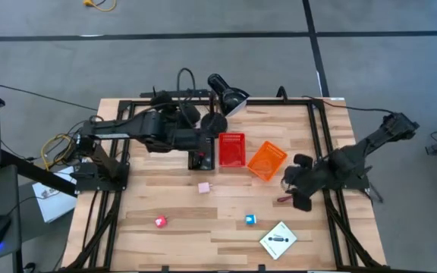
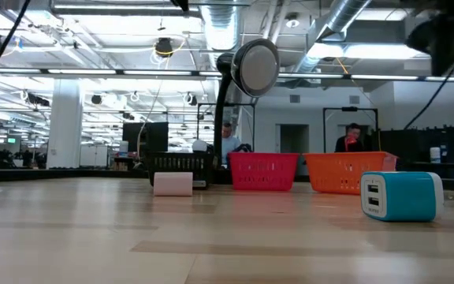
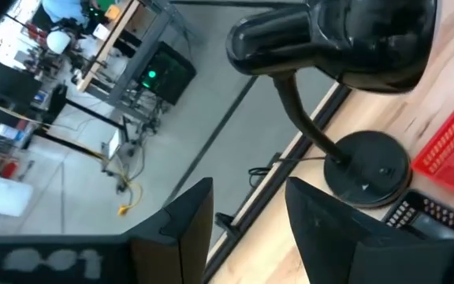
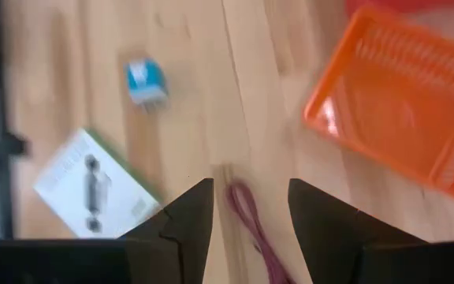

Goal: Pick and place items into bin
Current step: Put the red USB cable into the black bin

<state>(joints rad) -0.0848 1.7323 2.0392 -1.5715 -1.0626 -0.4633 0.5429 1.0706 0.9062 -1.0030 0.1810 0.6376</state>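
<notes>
Fingers of the right gripper (image 4: 251,207) stand apart, holding nothing, hovering over the dark maroon looped cord on the table's right side, near the tilted orange bin (image 1: 267,161); fingers of the left gripper (image 3: 251,217) are likewise parted and empty, up by the black lamp (image 3: 345,47) at the far edge, beside the red bin (image 1: 231,149). Loose on the wood (image 1: 203,220): white-pink piece (image 1: 204,186), red-pink piece (image 1: 160,221), blue cube (image 1: 250,220), white card (image 1: 278,240) nearest the front edge.
</notes>
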